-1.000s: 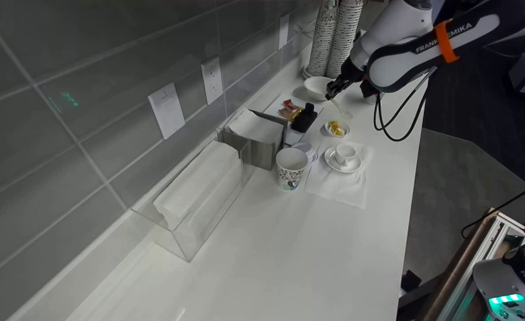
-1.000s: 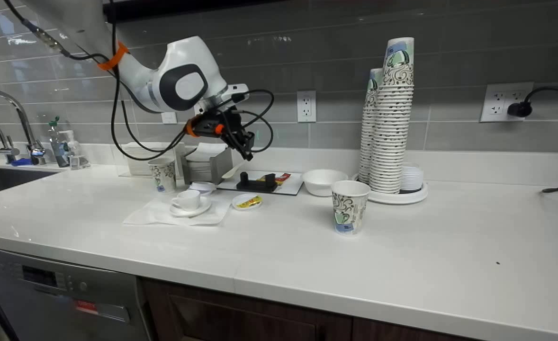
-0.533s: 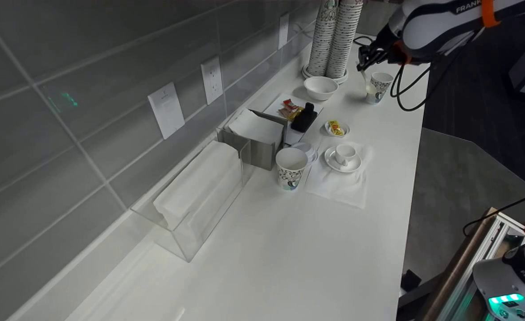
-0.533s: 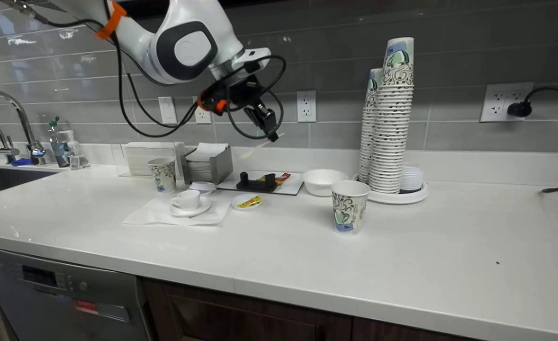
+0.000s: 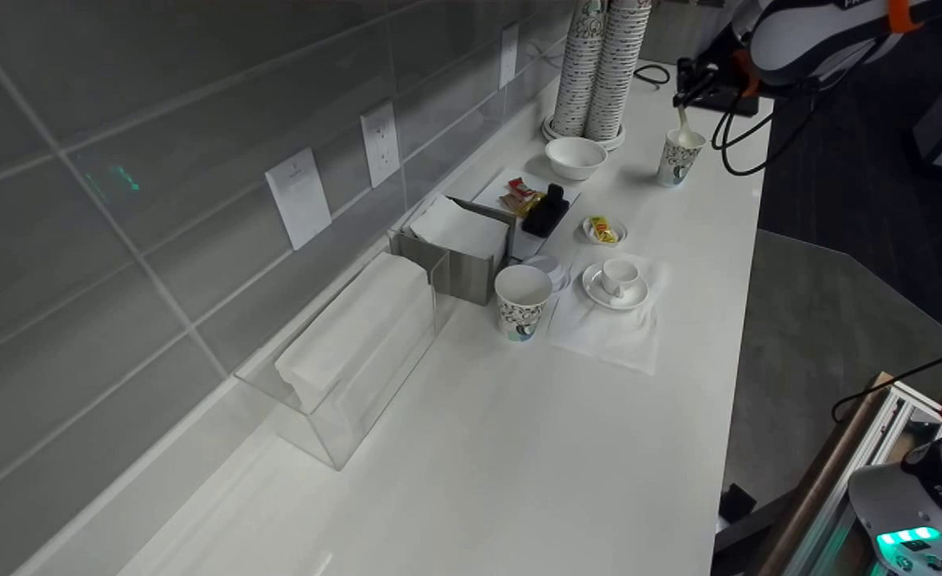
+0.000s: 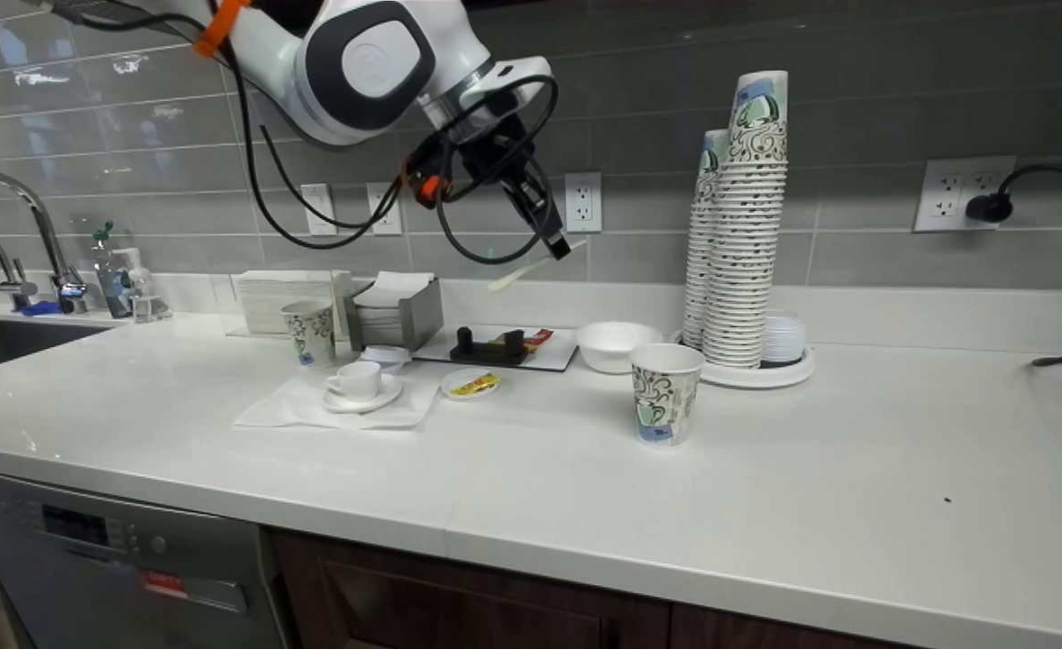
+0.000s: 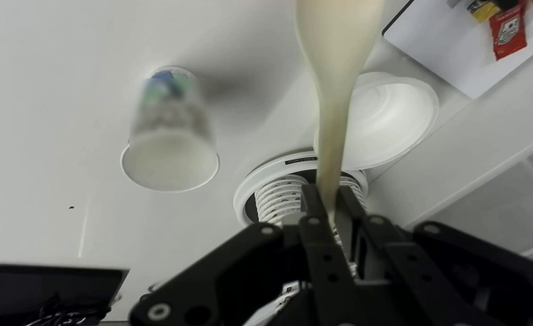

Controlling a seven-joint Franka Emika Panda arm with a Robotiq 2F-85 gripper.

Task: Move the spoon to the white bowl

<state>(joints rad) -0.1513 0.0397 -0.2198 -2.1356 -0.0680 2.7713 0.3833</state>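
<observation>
A: Pincer (image 7: pixel 331 199)?

B: Holding the spoon (image 7: pixel 339 77) by its handle end. Spoon is hanging tilted in the air above the counter (image 6: pixel 865 469), apart from the white bowl (image 6: pixel 617 347).

A: Room, edges?

B: In an exterior view, paper cup (image 6: pixel 664 397) is standing upright, nearer the front edge than the bowl; counter is stretching broadly rightward. Bowl is sitting farther back, between cup stacks (image 6: pixel 743 261) and a flat white board (image 6: pixel 560 350), tiled wall (image 6: pixel 639 252) rising behind.

A: Views agreeing?

B: Not fully. In an exterior view the spoon (image 5: pixel 686 128) is overlapping the cup's mouth; in an exterior view the spoon (image 6: pixel 531 269) is hanging higher, well left of the cup. Wrist view is putting it across the bowl's rim, and is alone in showing fingertips (image 7: pixel 312 199) pressing the handle. Only an exterior view is showing a sink (image 6: pixel 31 345), far left.
</observation>
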